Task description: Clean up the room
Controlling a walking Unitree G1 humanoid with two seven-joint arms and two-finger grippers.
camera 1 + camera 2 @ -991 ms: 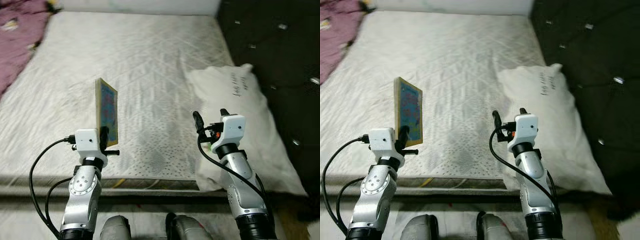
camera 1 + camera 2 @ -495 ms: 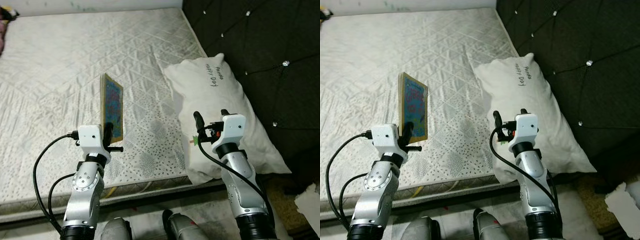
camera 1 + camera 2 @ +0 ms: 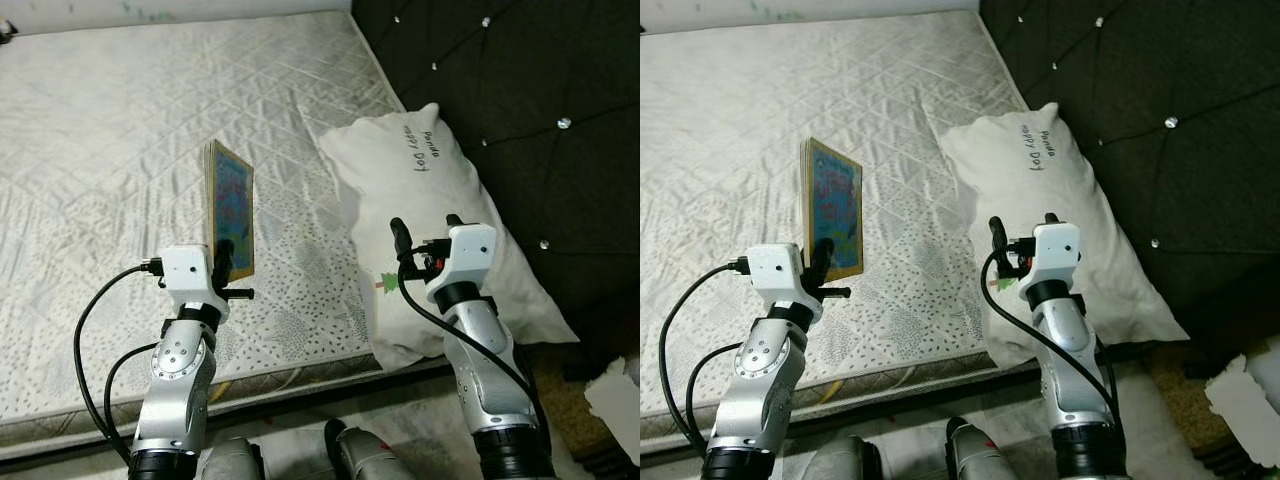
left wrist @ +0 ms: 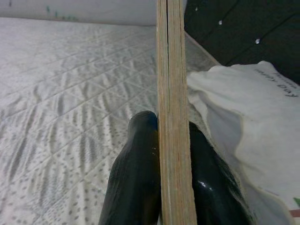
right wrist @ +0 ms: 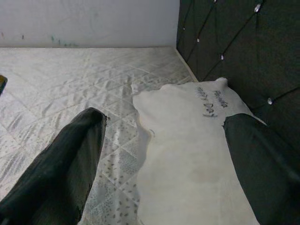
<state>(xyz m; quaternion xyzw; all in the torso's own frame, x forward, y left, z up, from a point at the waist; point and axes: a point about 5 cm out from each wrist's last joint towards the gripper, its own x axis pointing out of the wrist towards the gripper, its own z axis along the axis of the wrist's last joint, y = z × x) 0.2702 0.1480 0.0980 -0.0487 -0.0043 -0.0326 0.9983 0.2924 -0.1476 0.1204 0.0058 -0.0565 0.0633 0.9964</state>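
The view has swung right since a second ago: the purple cloth is gone, the dark headboard point(image 3: 520, 90) fills the right. The left gripper point(image 3: 228, 262) still clamps the book point(image 3: 230, 208) upright above the mattress point(image 3: 110, 130); the right gripper point(image 3: 425, 232), fingers spread and empty, hovers over the pillow point(image 3: 430, 190), so the robot seems to be carrying the book off to put away

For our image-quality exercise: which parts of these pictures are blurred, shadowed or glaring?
Left wrist view: the left gripper's fingers are soft and close, the book fairly sharp. Right eye view: the headboard is very dark, its studs glinting. Right wrist view: fingers blurred, pillow evenly lit.
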